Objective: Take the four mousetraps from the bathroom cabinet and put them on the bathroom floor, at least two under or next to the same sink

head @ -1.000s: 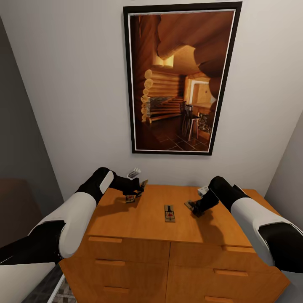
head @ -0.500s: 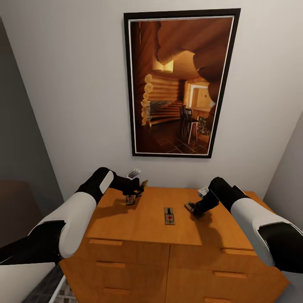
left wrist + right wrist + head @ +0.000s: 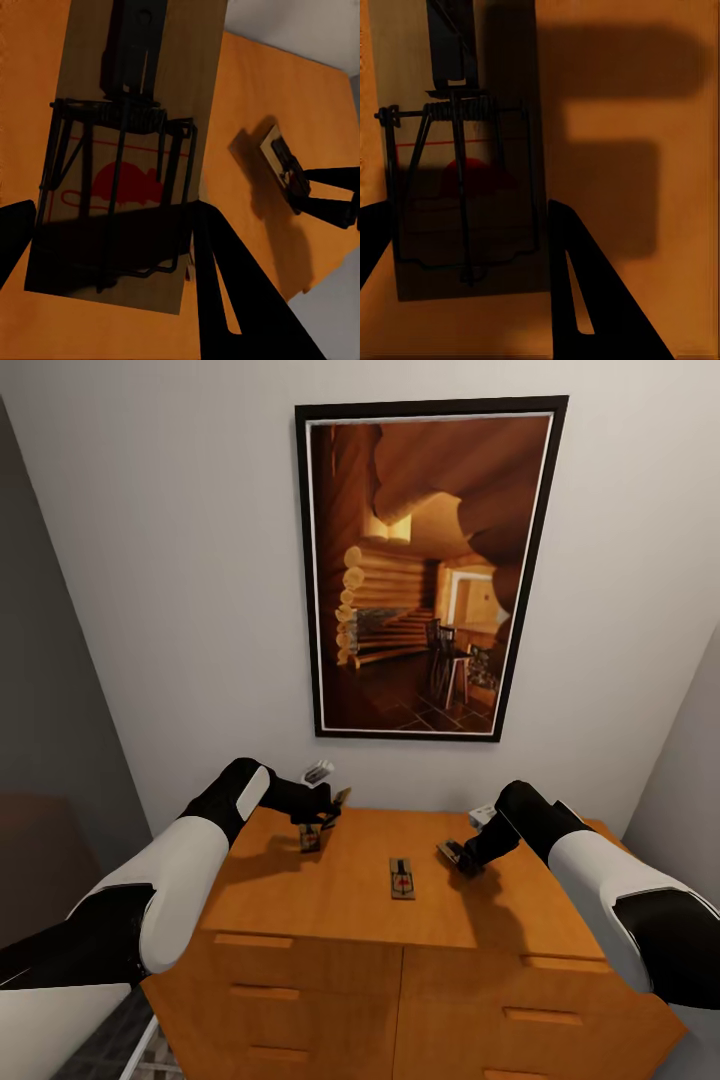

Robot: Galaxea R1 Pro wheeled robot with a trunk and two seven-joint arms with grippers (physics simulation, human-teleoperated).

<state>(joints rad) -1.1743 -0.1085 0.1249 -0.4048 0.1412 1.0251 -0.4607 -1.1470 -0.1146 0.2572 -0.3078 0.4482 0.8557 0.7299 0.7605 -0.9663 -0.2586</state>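
Note:
The orange-brown cabinet [image 3: 350, 890] stands against the wall in front of me. My left gripper [image 3: 318, 826] hangs just above the left of its top, shut on a tan mousetrap [image 3: 127, 180] with a red mark. Over the right part, my right gripper [image 3: 460, 856] is shut on another mousetrap [image 3: 465, 187]. In the left wrist view that trap [image 3: 274, 153] shows in the distance, casting a shadow. A third mousetrap [image 3: 402, 878] lies flat mid-top between the grippers. A strip of the bathroom floor [image 3: 125, 1050] shows at lower left. The bathroom sink is out of view.
A large framed picture [image 3: 425, 570] of a log cabin hangs on the white wall above the cabinet. A grey wall [image 3: 50, 710] closes in at the left and another wall [image 3: 690, 760] at the right. The drawer fronts with bar handles [image 3: 252, 940] face me.
The whole picture has slid down a little, so the camera moved. Against the cabinet top, both grippers sit slightly higher with their traps. The middle trap lies unmoved.

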